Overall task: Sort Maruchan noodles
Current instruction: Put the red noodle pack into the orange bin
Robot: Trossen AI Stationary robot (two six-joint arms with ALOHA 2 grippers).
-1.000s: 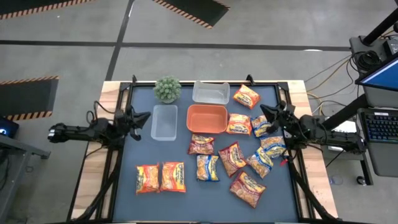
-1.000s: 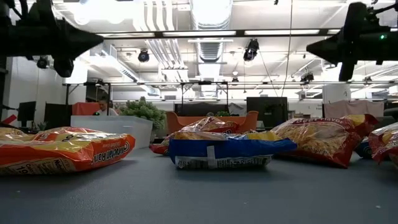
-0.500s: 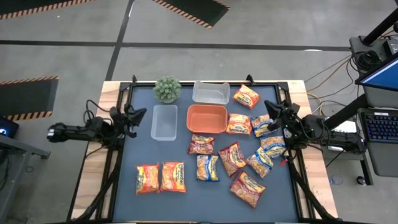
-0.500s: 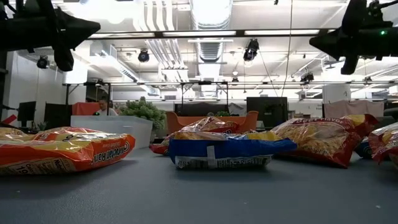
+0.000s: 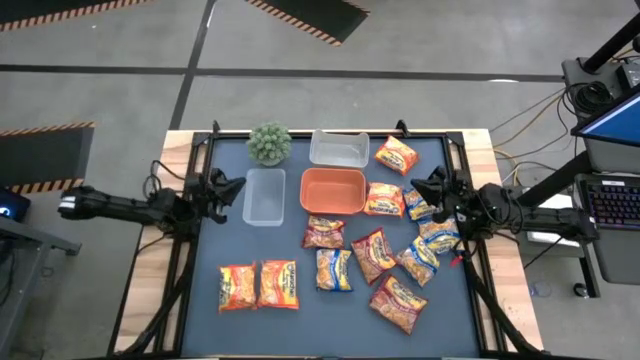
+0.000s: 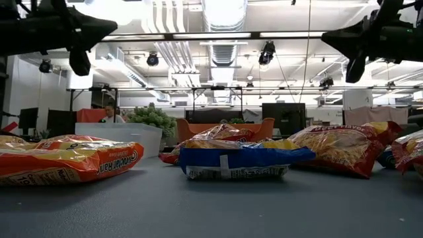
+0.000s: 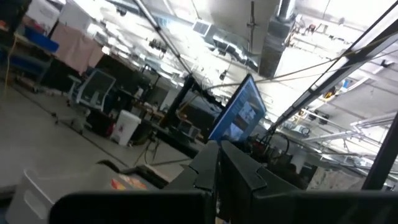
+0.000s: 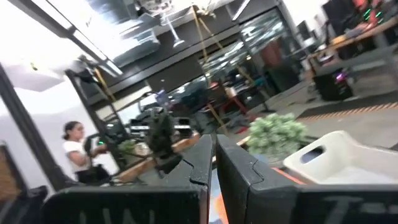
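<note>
left gripper (image 5: 237, 186): fingers pressed together, nothing between them; raised over the table's left edge, just left of the clear tub
right gripper (image 5: 417, 185): fingers pressed together, empty; raised over the right side of the table, above the packets there
table (image 5: 250, 245): dark mat on a wooden frame
maruchan noodles (image 5: 373, 252): about a dozen packets lying flat on the mat, none in a container
noodles, front left: two orange packets (image 5: 259, 285) side by side, near the front edge
noodles, centre: a loose cluster in front of the orange tray, mixed red, orange and blue-and-yellow, some overlapping
noodles, right: packets beside the tray and one near the back right corner (image 5: 396, 154)
orange tray (image 5: 333, 191): mid-table, looks empty
clear tub (image 5: 264, 196): left of the tray, looks empty
second clear tub (image 5: 339, 148): behind the tray, looks empty
green plant (image 5: 269, 143): back of the table, left of the second tub
person (image 8: 77, 153): standing in the room beyond the table, seen from the right wrist
</note>
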